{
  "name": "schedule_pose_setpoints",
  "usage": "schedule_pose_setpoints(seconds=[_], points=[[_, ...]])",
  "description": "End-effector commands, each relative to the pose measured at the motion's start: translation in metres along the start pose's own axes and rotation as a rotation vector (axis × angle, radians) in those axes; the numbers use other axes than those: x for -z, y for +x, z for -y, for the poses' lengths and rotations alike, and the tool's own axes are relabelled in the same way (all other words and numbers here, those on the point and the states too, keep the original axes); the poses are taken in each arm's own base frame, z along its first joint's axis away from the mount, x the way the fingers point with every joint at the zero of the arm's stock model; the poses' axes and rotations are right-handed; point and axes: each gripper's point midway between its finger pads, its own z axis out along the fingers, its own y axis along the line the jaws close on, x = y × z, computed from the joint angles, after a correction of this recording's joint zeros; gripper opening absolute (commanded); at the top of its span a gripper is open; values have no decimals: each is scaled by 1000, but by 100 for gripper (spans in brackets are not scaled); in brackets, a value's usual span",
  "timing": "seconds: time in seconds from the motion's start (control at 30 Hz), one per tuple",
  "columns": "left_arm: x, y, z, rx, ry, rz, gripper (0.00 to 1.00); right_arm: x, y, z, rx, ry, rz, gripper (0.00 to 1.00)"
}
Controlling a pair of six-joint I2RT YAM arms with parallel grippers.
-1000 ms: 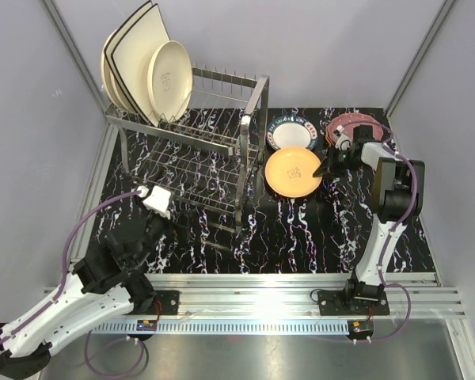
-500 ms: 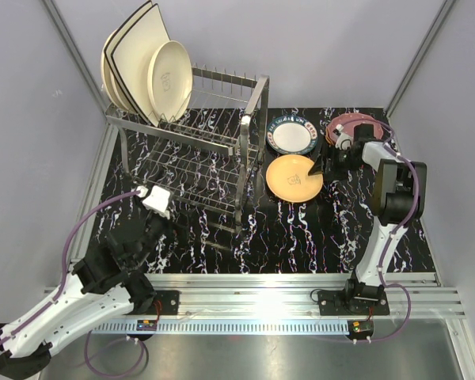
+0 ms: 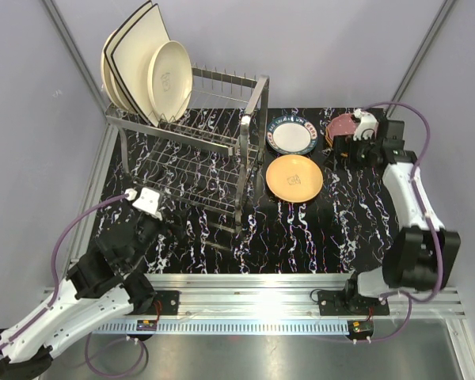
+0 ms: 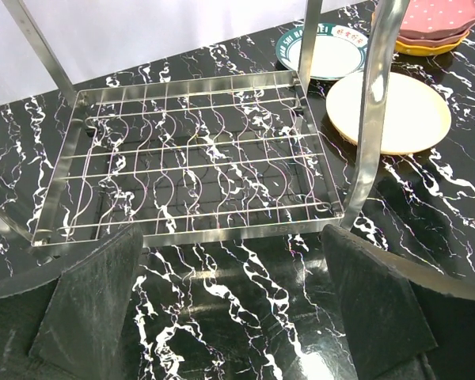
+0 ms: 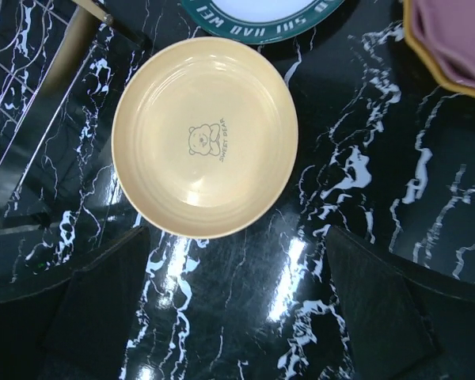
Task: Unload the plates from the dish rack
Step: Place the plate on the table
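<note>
Top external: we log cream plates [image 3: 146, 67] upright in dish rack [image 3: 198, 170], far-left upper tier | orange plate [image 3: 294, 178], green-rimmed plate [image 3: 291, 135], maroon stack [image 3: 342, 123] flat on counter [image 3: 317, 229], right of rack | left hand [image 4: 229, 233] wide by rack | right hand [image 5: 236, 237] wide near orange plate

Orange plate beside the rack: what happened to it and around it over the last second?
The right hand let go of the orange plate, which now lies flat on the table slightly nearer than before. The hand opened wide and pulled away toward the far right. The left hand shifted slightly left. The cream plates in the dish rack stayed put.
</note>
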Motion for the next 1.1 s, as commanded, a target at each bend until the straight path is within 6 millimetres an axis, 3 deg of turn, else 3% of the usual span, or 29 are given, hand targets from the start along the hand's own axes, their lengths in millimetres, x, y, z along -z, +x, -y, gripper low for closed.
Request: schedule_pose_setpoints(seconds=[0.0,0.2,0.23,0.3,0.33,0.37,0.43,0.5,0.53,0.57,0.6,0.67,0.7,0.77,0.8,0.87,0.93,1.03,1.07], points=[[3,-35,-5,81,-31,83,99,34,-19,-5,143,80,147,100],[1,-55,-5,166,-53,46,99,75,-17,-70,233,-163,214,100],[4,-70,-6,184,-55,60,99,79,-11,-78,236,-201,203,100],[2,-73,-5,193,-68,17,99,89,-4,-96,285,-282,224,100],[6,-92,-7,211,-65,40,99,96,-4,-101,311,-291,243,100],[8,-93,-7,212,-69,17,99,95,3,-103,323,-299,242,100],[9,-114,-9,231,-83,20,99,98,6,-103,350,-289,255,100],[5,-117,-8,227,-101,-22,99,95,13,-100,348,-278,244,100],[9,-135,-11,245,-106,0,99,95,14,-99,357,-269,246,100],[9,-136,-12,233,-115,-20,99,93,18,-98,353,-267,238,100],[14,-156,-17,251,-127,13,99,93,19,-97,357,-264,239,100],[6,-160,-17,227,-152,-15,99,92,21,-97,358,-264,238,100],[8,-176,-22,236,-170,12,99,92,21,-97,359,-264,239,100],[-2,-184,-21,200,-192,2,99,93,23,-97,360,-265,243,100],[1,-202,-26,209,-206,36,99,93,22,-98,366,-265,247,100],[-12,-210,-24,166,-228,22,99,94,23,-97,370,-254,252,100],[-12,-234,-32,154,-253,56,99,97,21,-97,378,-242,266,100],[-27,-253,-38,164,-261,74,99,99,21,-98,384,-239,276,100],[-40,-252,-36,165,-255,58,99,100,20,-99,386,-237,280,100]])
